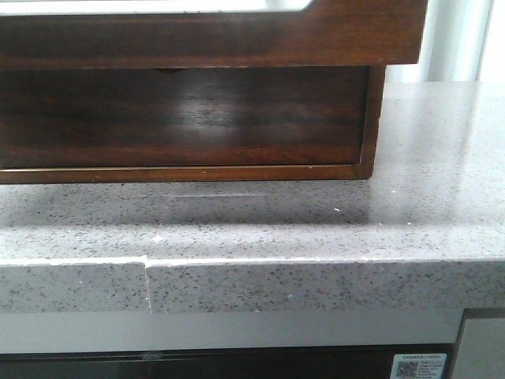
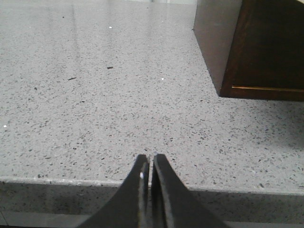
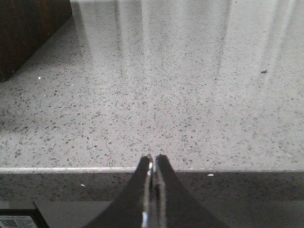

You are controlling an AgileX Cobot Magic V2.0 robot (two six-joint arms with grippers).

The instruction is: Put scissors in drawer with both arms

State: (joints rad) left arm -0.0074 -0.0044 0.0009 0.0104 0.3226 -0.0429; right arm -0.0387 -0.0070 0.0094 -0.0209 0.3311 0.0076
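Observation:
The scissors are not in any view. The drawer (image 1: 237, 35) is dark brown and glossy, fills the top of the front view, and has a pale cutout along its top edge. It juts forward over the dark wooden cabinet (image 1: 189, 118) below it. My left gripper (image 2: 150, 156) is shut and empty, over the front edge of the speckled grey counter (image 2: 118, 109). My right gripper (image 3: 153, 157) is also shut and empty, over the counter's front edge. Neither gripper shows in the front view.
The cabinet's corner shows in the left wrist view (image 2: 266, 47) and in the right wrist view (image 3: 28, 33). The counter's front edge (image 1: 237, 284) has a vertical seam (image 1: 147, 280). A white label (image 1: 420, 367) sits below the counter.

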